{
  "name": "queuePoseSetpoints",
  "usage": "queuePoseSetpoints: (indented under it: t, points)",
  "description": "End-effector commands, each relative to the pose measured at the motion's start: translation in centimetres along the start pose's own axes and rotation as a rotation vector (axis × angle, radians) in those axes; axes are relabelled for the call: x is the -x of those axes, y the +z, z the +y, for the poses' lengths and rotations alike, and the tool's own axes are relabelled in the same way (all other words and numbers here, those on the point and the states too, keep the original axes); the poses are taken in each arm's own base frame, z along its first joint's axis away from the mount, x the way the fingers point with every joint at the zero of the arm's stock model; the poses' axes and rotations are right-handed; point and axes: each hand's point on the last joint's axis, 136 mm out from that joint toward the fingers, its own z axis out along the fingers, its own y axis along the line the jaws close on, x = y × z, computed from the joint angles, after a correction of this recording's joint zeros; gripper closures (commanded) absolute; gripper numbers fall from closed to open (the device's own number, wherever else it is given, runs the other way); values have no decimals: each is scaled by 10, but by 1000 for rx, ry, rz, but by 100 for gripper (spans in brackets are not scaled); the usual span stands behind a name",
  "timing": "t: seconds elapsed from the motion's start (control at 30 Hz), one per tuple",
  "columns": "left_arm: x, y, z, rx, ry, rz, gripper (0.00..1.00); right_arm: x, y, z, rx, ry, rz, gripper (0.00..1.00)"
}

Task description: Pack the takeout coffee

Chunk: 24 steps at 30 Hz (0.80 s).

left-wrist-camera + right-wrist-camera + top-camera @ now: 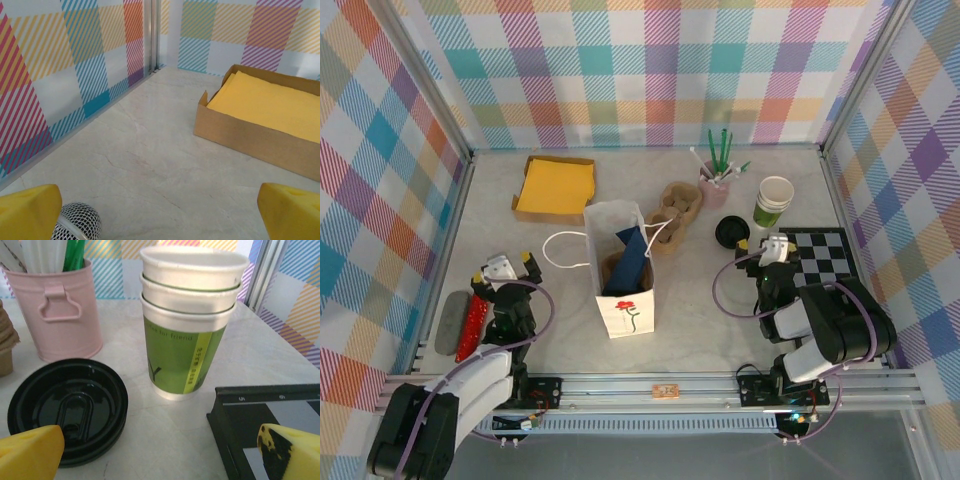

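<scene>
Top external view first: both arms sit pulled back toward the near edge of the pale table [560, 340]. The left gripper [510, 264] is at the near left, and the right gripper [770, 247] is at the near right. Both stand with their fingers spread wide and nothing between them. In the left wrist view, the left gripper [160, 215] has yellow pads at the two bottom corners, with bare tabletop between them and a wire-mesh ball [77, 222] by the left pad. Beyond it lies a cardboard tray [235, 131] of yellow napkins.

A white paper bag [625, 312] printed with a red rose stands upright near the middle of the table, its mouth open. A dark blue object [630, 258] leans inside it, and the rest of the interior is too shadowed for us to read.

We cannot pick out the takeout coffee as a capped cup. We do see its makings in the right wrist view, just ahead of the right gripper [160, 455]: a nested stack of green cups [187, 325] with white rims, lidless and upright. A stack of black lids [67, 407] lies flat on the table just to its left. A pink pot [60, 310] of green and white sticks stands behind the lids. A checkerboard [270, 415] lies to the right, close by the cups. From above, brown pulp carriers [675, 212] lie between the bag and the pot — and a grey object [450, 322] and a red object [472, 325] lie side by side at the near left edge.
</scene>
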Motion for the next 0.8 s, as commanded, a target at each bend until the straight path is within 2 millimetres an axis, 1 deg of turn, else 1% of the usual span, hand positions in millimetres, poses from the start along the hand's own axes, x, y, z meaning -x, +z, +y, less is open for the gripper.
queuePoseSetpoints:
  t: [0.0,0.03,0.13,0.17,0.2,0.33,0.5,0.6,0.77]
  points:
    - [10,0,1,-9,-35,-58,0,25,3,1,5,15,-89,1]
    - [10,1,0,-14,-34,-60,0,24,4,3,19,7,-84,1]
    - [9,4,-3,-27,-32,-63,0,17,13,23,112,-42,-38,1]
    - [9,6,-5,-33,-30,-66,0,15,15,24,121,-42,-34,1]
    - [9,7,-7,-39,-30,-69,0,14,15,22,120,-39,-34,1]
    - [7,13,-13,-52,-20,-77,0,8,21,25,130,-46,-4,1]
    - [7,24,-25,-71,11,-82,0,8,27,23,129,-36,24,1]
    - [5,22,-25,-76,7,-69,0,8,28,23,131,-34,31,1]
    - [5,23,-33,-117,32,-64,0,6,34,22,135,-21,63,1]
